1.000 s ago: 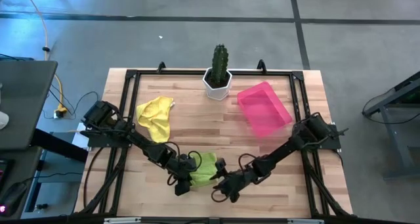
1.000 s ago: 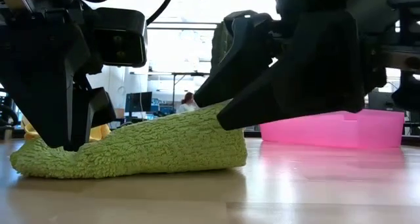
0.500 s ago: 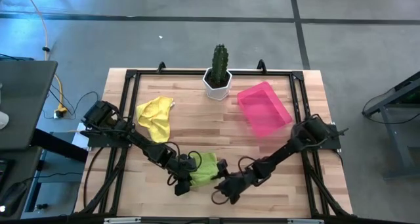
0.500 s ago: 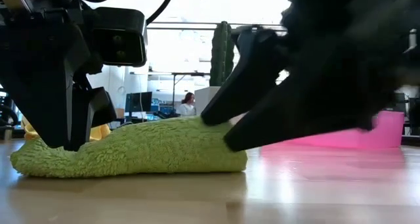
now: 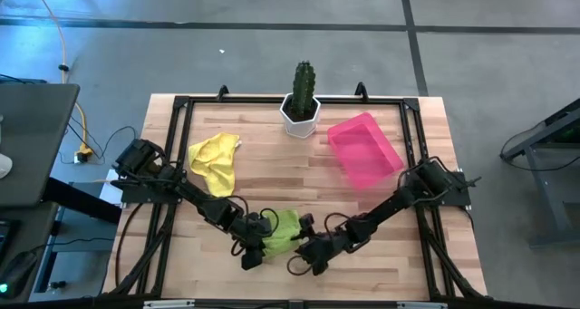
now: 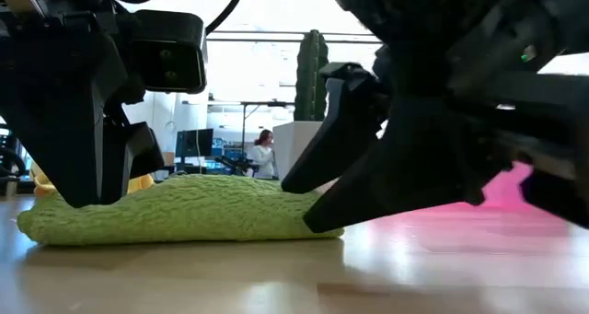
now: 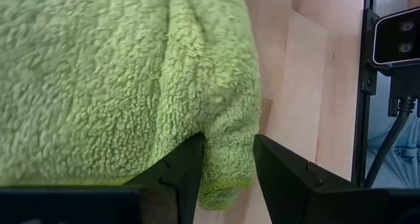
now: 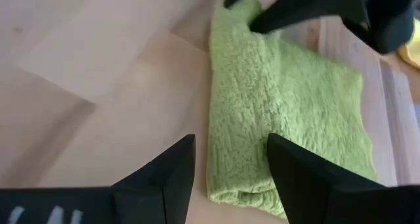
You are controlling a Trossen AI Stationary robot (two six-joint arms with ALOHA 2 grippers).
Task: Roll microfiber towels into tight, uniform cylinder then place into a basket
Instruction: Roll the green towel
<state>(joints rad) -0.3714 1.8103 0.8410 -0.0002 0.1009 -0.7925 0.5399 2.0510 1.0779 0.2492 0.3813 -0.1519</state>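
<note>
High view: lime green towel (image 5: 283, 230) lies folded flat, not rolled, at the counter's (image 5: 272, 178) near edge between both arms. Left claw (image 7: 226, 159) pinches a fold at one end; right claw (image 8: 230, 159) hovers spread at the other end, gripping nothing. Yellow towel (image 5: 215, 161) sits crumpled and untouched farther back. Pink basket (image 5: 364, 149) holds nothing. Judgement: early stage; both rolls and placements remain.

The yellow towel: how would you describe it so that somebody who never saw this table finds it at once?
Start at the white pot with the cactus at the far edge of the wooden table. Toward the left arm's side from it lies the yellow towel, crumpled and loose on the wood. Unlike the green towel, which lies between both hands, nothing touches it.
</note>
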